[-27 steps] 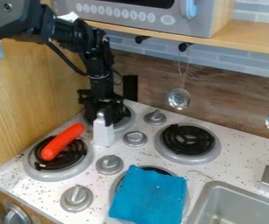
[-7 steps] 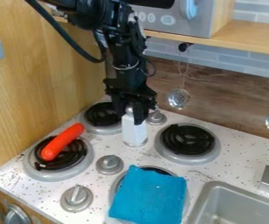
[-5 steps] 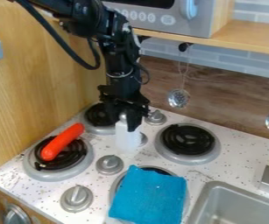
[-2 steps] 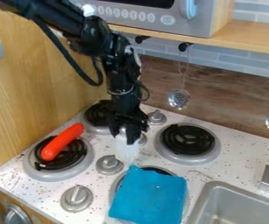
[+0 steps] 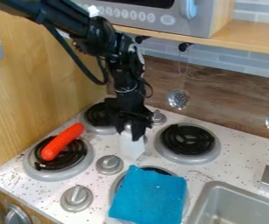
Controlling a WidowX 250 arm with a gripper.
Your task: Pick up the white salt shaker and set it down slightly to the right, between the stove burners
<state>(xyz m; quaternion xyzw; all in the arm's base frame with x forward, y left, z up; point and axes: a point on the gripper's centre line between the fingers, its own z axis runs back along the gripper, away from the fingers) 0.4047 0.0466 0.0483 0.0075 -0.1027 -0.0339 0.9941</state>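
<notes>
The black gripper [image 5: 132, 132] hangs over the middle of the stovetop, shut on the top of a white bottle-like object [image 5: 131, 146]. That object is roughly upright, between the two right burners and the left-hand knobs, just above the blue cloth. Whether its base touches the stovetop I cannot tell. An orange-red sausage-shaped toy [image 5: 62, 141] lies across the front left burner [image 5: 83, 163]. The blue cloth [image 5: 149, 196] is spread over the front right burner.
The back left burner [image 5: 100, 129] is just left of the gripper, and the back right burner [image 5: 188, 140] is to its right. Metal knobs [image 5: 109, 164] stand between burners. A sink [image 5: 232, 205] is at the lower right. Ladles [image 5: 178, 99] hang along the back wall.
The gripper has carried the white object rightward from beside the sausage toy, then slightly back left and toward the camera. Most recently it moved a little to the right. The sausage toy and cloth stayed put.
</notes>
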